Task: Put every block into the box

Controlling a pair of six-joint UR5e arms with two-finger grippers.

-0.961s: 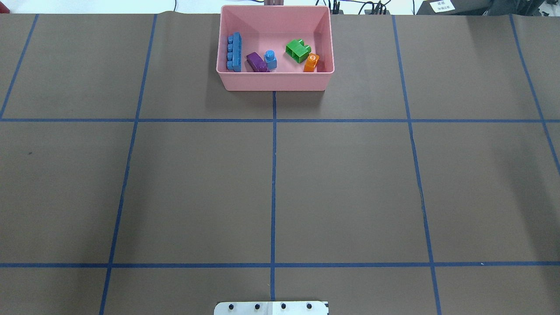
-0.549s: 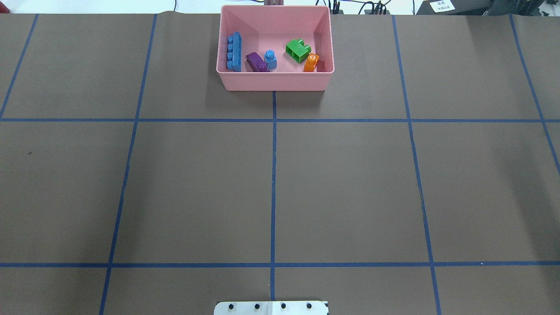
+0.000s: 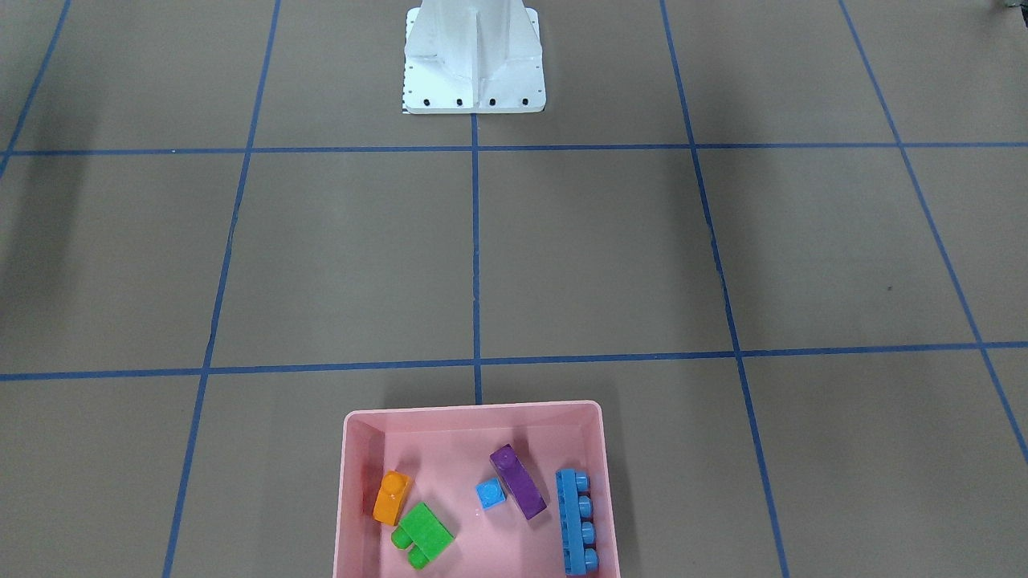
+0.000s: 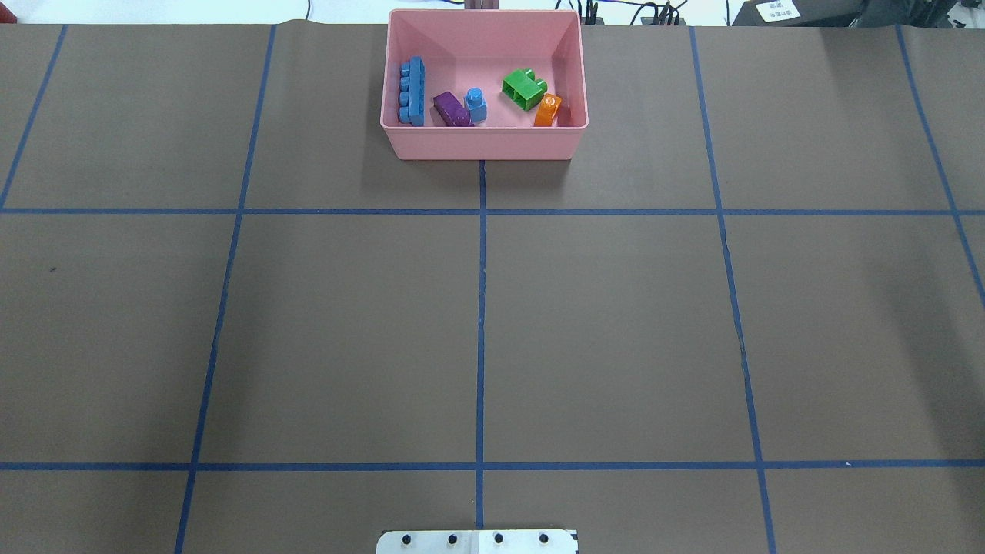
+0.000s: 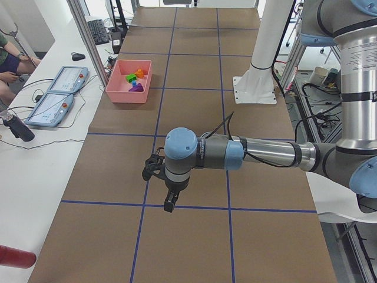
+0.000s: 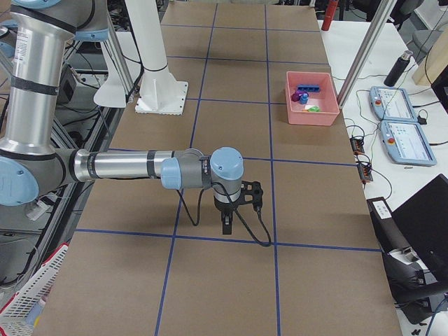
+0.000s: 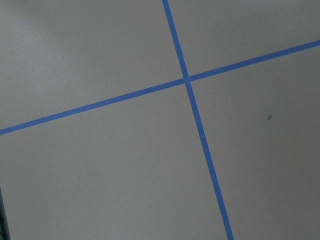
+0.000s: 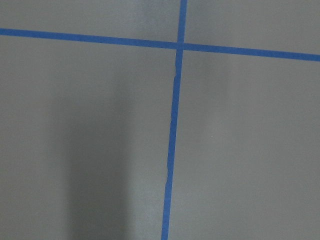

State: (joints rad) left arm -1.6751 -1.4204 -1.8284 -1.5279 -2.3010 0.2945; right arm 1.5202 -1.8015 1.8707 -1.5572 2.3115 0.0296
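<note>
Blocks (image 4: 476, 105), all five, lie inside the box (image 4: 485, 142); I judge the task done. Left gripper (image 5: 169, 201) and right gripper (image 6: 227, 224): apart or together, I cannot tell.

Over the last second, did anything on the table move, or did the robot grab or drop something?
Nothing visibly changed. In the overhead view the long blue block, purple block, small blue cube, green block and orange block lie in the pink box exactly where they were, and the box has not shifted.
</note>
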